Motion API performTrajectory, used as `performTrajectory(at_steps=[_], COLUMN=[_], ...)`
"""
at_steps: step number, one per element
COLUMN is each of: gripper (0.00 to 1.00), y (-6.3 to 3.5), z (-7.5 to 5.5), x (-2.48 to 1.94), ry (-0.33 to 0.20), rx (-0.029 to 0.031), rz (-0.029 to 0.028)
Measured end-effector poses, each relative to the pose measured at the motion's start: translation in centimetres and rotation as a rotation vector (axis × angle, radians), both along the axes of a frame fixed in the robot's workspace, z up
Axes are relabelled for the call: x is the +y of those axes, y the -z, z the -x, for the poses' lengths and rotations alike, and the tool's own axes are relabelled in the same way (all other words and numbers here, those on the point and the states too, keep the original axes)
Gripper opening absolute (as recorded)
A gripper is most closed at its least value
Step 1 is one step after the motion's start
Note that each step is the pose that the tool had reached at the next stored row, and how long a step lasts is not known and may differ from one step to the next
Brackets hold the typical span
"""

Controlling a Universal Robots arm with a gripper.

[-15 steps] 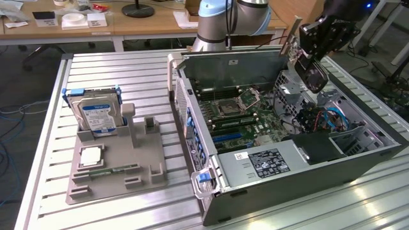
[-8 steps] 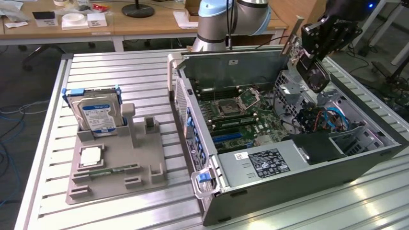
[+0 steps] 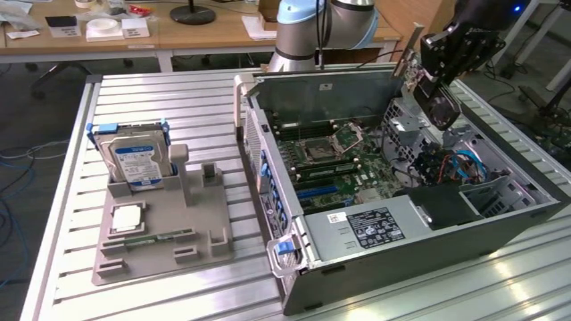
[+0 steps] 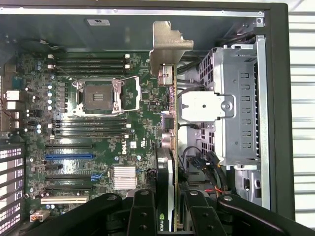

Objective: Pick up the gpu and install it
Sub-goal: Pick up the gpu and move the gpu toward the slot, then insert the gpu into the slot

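Above motherboard point(image 4: 142, 143), gpu point(image 4: 169, 147) within claw point(image 4: 170, 209)

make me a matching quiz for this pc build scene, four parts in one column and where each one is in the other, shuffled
1. gpu
2. hard drive
3. cpu socket
4. loose memory stick

a. on the motherboard inside the computer case
b. lying flat on the grey holder
c. standing upright in the grey holder
d. clamped in the gripper above the open case

Pairs: 1-d, 2-c, 3-a, 4-b
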State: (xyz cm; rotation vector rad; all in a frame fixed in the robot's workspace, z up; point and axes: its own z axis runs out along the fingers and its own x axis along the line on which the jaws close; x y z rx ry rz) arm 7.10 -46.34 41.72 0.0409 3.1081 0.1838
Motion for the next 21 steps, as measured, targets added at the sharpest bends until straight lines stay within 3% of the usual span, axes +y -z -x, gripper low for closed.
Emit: performTrajectory(at_steps=[21], gripper=[0.27], y=[0.01], z=[-0.27], x=[0.00], ry=[-0.004], rx=[-0.0001], rz=[-0.0001])
